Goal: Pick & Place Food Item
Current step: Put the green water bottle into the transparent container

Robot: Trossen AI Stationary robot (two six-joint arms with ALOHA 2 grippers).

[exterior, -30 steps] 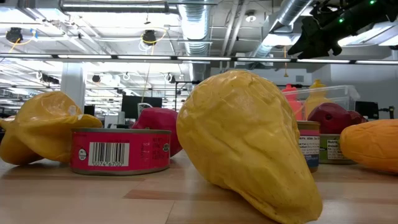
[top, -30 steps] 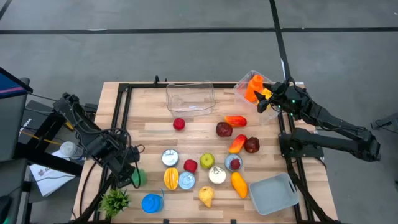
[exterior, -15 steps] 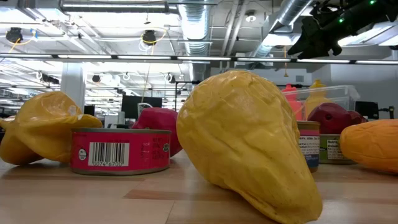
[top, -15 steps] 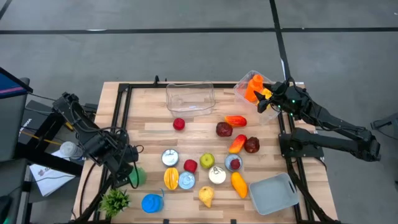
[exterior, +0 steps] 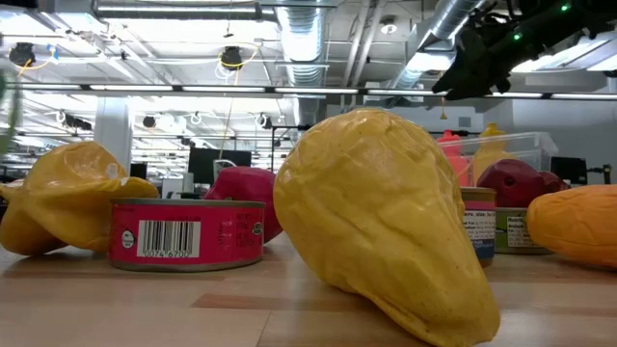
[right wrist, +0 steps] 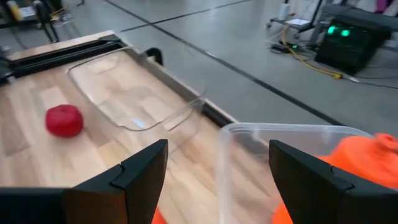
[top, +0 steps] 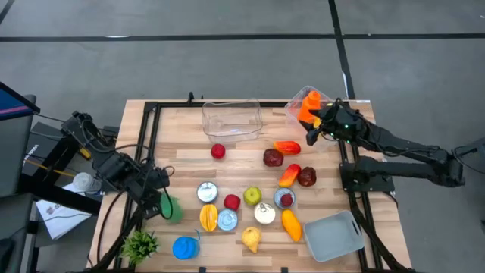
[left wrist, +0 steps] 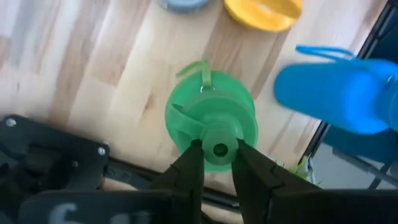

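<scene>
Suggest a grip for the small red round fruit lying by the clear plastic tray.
Take the small red round fruit across its middle, from straight above. It is roundish and sits alone on bare wood, just apart from the clear plastic tray, so any finger direction should work. The open right gripper is free; the left gripper is shut on a green bottle.

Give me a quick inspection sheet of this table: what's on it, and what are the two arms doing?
Surface: wooden table, black frame.
Job's things: fruits and cans mid-table; clear tub empty; tilted tub holds orange and yellow squeeze bottles; grey bin.
Clutter: green cup, blue cup, small plant.
Grippers: left gripper shut on green cup's stem; right gripper open, empty, near tilted tub.
Cables: black leads along the left arm.
Surroundings: grey floor; nobody seen.
</scene>
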